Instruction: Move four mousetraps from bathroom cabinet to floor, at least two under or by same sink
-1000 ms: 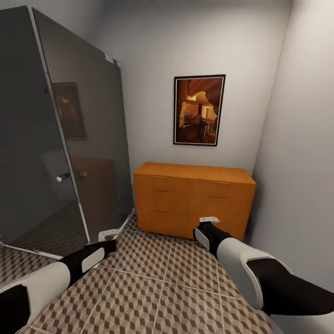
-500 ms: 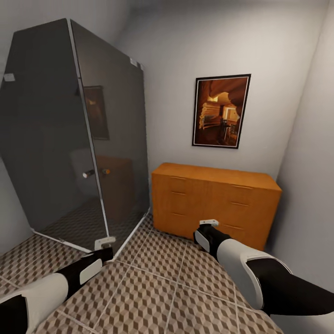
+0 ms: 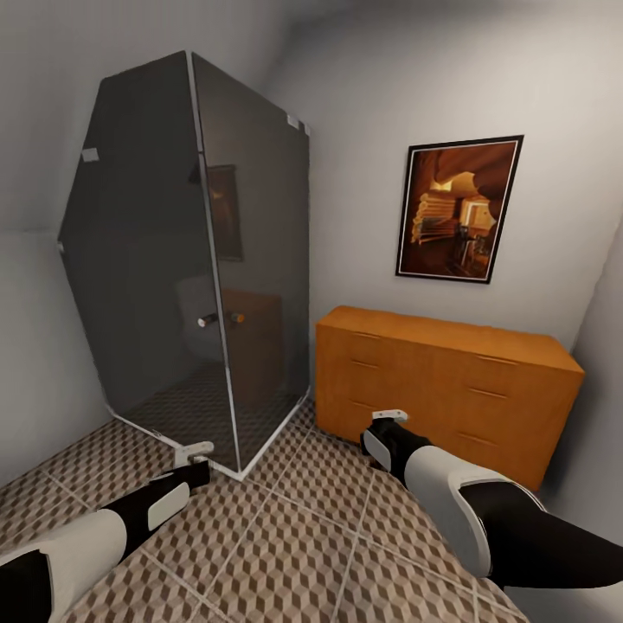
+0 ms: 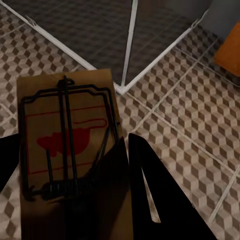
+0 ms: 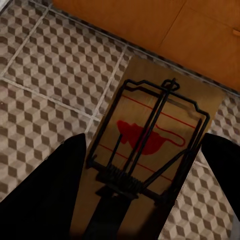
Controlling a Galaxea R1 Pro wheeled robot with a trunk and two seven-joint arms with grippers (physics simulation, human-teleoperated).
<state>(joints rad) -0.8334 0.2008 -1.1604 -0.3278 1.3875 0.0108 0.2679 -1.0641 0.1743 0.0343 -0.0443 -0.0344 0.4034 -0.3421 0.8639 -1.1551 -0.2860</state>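
Matt wooden mousetrap [image 5: 155,145] — dark wire

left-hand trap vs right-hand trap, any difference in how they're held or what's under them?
Each hand's trap sits between fingers on either side. The left trap hangs over floor near the glass shower's corner; the right trap hangs over floor beside the cabinet. Both are tan boards with dark wire and a red mark, held above the tiles.
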